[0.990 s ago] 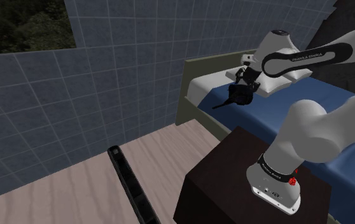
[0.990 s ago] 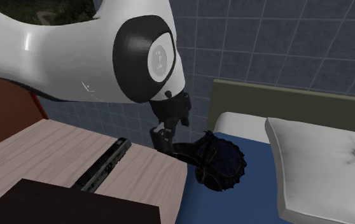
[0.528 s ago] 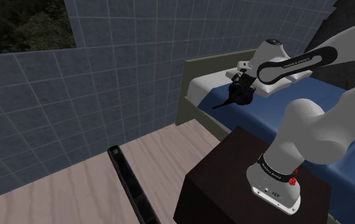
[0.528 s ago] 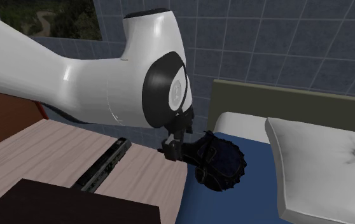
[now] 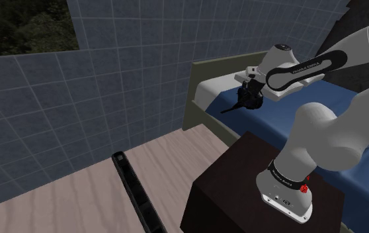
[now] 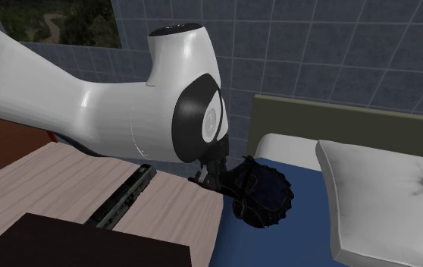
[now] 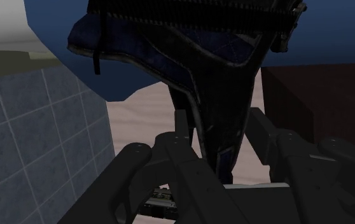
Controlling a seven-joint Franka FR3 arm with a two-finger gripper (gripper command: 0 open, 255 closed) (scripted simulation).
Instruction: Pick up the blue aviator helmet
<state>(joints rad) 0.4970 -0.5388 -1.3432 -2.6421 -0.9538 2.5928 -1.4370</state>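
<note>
Bedroom in private home. Bed (image 6: 278, 246) with blue sheet, plump white pillow (image 6: 384, 205) and olive headboard (image 6: 331, 125) stands against wall. Walls (image 5: 130, 79) covered in blue-grey square tiles. Window (image 5: 24, 23) high in wall looks out on green trees. Pale wood-plank floor (image 5: 64, 198) runs alongside bed.

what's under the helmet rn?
The bed's blue cover, near the white pillow. The helmet itself hides the patch it sits on.
</note>
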